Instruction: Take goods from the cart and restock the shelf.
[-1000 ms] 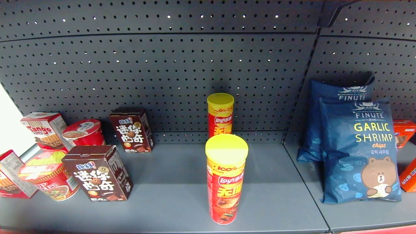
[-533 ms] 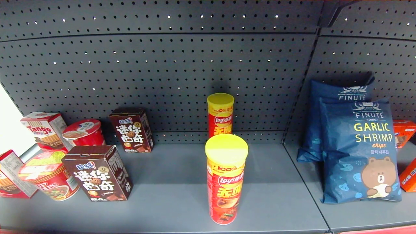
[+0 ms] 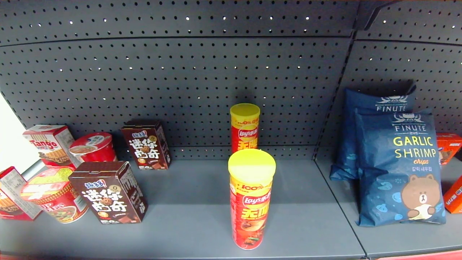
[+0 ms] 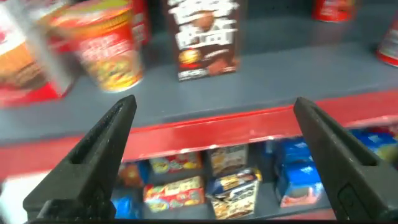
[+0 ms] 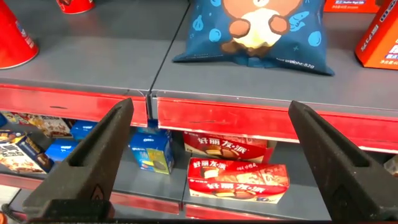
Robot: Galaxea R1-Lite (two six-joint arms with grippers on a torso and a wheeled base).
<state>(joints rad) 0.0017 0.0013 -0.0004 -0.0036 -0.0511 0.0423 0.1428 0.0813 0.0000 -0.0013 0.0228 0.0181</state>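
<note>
The shelf (image 3: 187, 206) holds two chip cans upright in a line at its middle. The front can (image 3: 251, 202) is near the edge and the rear can (image 3: 244, 126) is by the pegboard (image 3: 180, 79). Left of them stand two brown boxes, the front box (image 3: 108, 193) and the rear box (image 3: 146, 144). Farther left are a front cup (image 3: 54, 193), a rear cup (image 3: 93, 147) and a wafer box (image 3: 48, 144). On the right, past the seam, the front bag (image 3: 400, 169) leans against the rear bag (image 3: 368, 104), with orange boxes (image 3: 447, 146) beside them.

My left gripper (image 4: 214, 106) is spread wide and empty. It hangs before the shelf's red lip (image 4: 205, 134), facing the front box and front cup. My right gripper (image 5: 211, 107) is also spread wide and empty, and it hangs before the lip under the front bag. Below the lip, a lower shelf (image 5: 143, 185) carries red packs (image 5: 239, 177).
</note>
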